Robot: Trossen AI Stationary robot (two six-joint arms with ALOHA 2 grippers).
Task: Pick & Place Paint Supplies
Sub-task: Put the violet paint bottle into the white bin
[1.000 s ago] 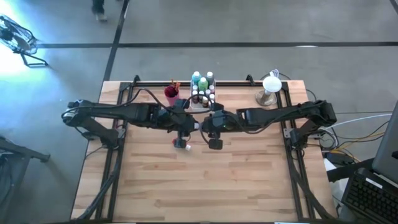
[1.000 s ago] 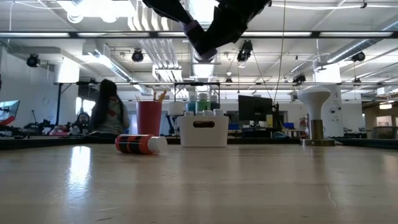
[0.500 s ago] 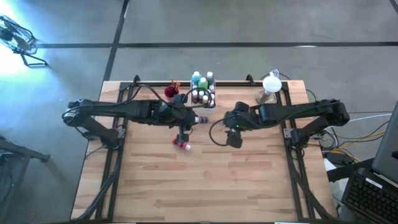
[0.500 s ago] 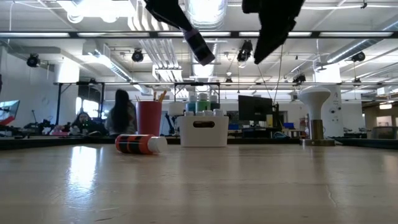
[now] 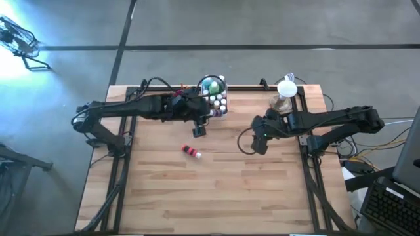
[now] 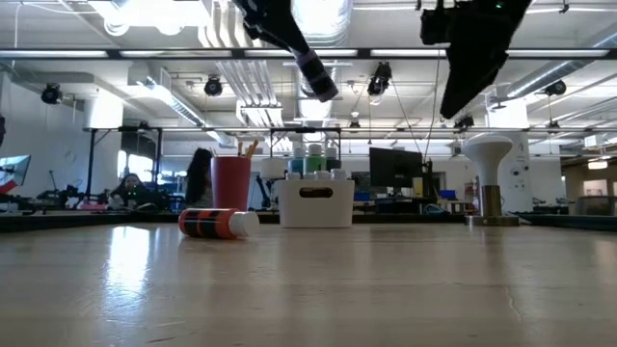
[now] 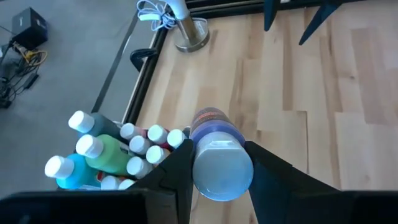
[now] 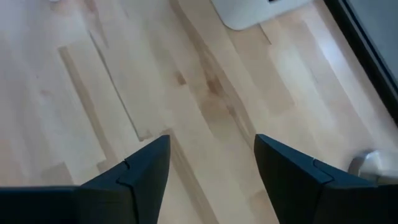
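A purple paint bottle [image 7: 217, 152] with a pale cap sits clamped between the two dark fingers [image 7: 177, 168] of the left pincer [image 7: 217, 171], cap end toward the wrist camera — the fingers press on both of its sides. In the high view that left pincer [image 5: 199, 124] hangs in the upper middle of the frame, just beside the tray [image 5: 222, 113] that holds the other paint bottles [image 5: 213, 88], the green and teal ones with their white caps bunched together. In the low view the held bottle [image 6: 316, 75] shows tilted, high in the upper middle of the frame, well above the desk [image 6: 308, 289].

A red bottle [image 5: 192, 152] lies on its side on the bare wood, a little left of centre in the high view and apart from both arms; the low view shows it [image 6: 217, 223] at the left, in front of the magenta cup [image 6: 231, 181] with brush handles [image 6: 249, 148] sticking out of it. The white tray [image 6: 315, 202] stands just right of the cup.

The right pincer [image 5: 260, 142] is right of centre in the high view, over empty wood, near the white lamp [image 5: 285, 92] — its fingers [image 8: 134, 177] stand well apart with nothing between them but the desk planks [image 8: 124, 74] below.
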